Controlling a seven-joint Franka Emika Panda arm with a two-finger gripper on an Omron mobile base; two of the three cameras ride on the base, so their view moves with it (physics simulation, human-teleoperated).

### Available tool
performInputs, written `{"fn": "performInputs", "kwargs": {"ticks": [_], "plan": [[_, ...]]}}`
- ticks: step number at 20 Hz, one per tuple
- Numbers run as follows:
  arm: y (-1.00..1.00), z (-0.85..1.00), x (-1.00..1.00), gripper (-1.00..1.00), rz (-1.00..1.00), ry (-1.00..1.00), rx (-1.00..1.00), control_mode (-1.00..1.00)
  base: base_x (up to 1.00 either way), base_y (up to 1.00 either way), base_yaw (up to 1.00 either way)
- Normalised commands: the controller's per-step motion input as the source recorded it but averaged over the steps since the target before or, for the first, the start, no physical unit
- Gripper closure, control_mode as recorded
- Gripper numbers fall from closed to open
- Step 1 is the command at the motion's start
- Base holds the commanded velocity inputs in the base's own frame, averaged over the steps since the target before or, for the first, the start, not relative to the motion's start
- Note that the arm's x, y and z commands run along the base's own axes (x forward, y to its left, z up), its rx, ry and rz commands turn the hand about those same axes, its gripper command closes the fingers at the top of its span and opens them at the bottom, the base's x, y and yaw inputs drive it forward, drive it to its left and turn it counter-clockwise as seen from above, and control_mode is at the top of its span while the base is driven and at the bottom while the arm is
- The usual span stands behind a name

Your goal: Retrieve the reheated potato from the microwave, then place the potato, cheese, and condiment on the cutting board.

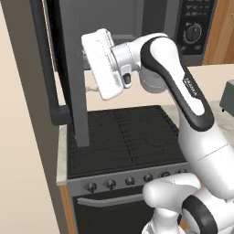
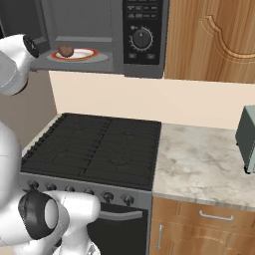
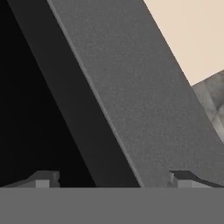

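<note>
While the microwave stands open, the potato sits inside.

potato brown | plate white, seemingly red-rimmed | microwave black

The microwave hangs above my stove, its door swung wide to my left. Inside it, the potato sits on a plate. Right of the stove runs the counter, a toaster oven at its far right.
</note>
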Motion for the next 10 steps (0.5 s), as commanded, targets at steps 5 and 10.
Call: {"fn": "performInputs", "kwargs": {"ticks": [5,10], "plan": [[-0.05,-0.01,0.13,-1.00,-0.07,-0.02,-0.12,-1.00,0.00,0.00,0.00],[-0.51,0.00,0.00,-1.00,0.08,-0.03,-0.13,-1.00,0.00,0.00,0.00]]}}
